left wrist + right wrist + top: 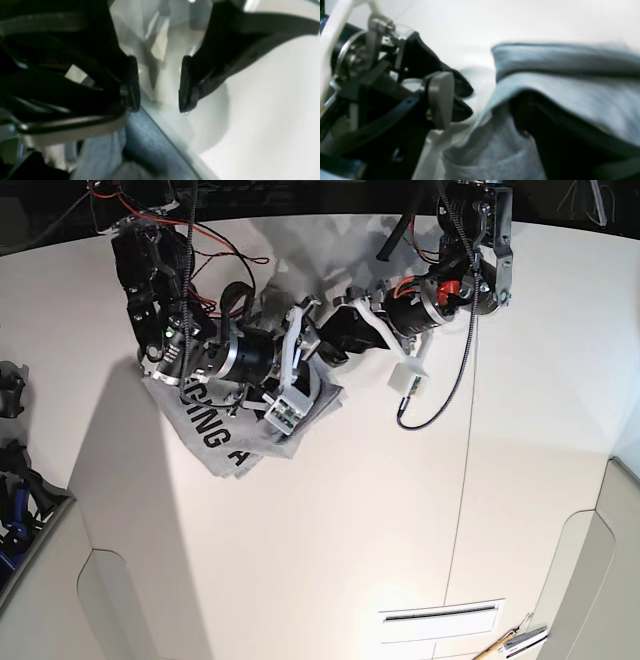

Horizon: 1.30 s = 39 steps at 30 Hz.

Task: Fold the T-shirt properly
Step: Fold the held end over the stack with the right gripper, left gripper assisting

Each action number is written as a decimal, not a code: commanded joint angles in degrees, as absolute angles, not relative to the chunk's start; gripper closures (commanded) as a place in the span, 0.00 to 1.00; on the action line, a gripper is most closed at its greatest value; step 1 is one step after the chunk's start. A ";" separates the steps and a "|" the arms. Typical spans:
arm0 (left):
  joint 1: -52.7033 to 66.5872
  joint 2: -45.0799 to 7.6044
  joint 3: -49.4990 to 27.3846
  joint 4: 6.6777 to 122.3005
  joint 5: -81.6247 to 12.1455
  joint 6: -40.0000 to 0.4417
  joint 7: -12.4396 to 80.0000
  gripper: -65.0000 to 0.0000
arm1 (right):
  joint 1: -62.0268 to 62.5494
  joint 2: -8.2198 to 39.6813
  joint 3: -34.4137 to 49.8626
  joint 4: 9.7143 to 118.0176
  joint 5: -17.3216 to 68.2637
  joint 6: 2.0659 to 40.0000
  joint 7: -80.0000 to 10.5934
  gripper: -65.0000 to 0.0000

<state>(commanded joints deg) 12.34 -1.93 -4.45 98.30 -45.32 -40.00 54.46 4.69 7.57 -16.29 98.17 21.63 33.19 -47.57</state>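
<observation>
On the pale table (330, 560), beneath the right gripper (482, 102), lies the T-shirt (215, 435), rumpled, lettering partly visible. Right fingers: spread, one tucked under a cloth fold. Left gripper (159, 85): fingers apart, beside the shirt's edge.

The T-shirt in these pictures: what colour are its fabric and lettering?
The T-shirt is grey with black lettering, best seen in the base view.

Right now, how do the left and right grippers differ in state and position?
The left gripper has no cloth between its fingertips; the right gripper has some T-shirt between its own. The left's fingertips are uncovered, whereas one of the right's is tucked under a fold. Both are dark and open.
</observation>
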 joint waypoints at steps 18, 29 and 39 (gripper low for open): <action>12.71 -3.36 -10.63 110.30 -56.84 -40.00 60.27 0.80 | 11.46 7.90 -0.56 99.31 19.99 31.29 -54.72 1.00; 13.32 0.40 18.33 112.38 -31.48 -40.00 50.76 0.98 | 18.13 9.80 11.11 84.55 22.06 31.38 -39.77 1.00; 13.34 1.08 20.18 98.61 -25.87 -38.15 47.59 0.98 | 27.27 9.65 2.52 62.19 19.86 33.28 -32.93 1.00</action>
<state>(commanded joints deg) 13.34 1.08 20.18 98.61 -25.87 -38.15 47.59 27.27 9.65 2.52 62.19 19.86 33.28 -32.93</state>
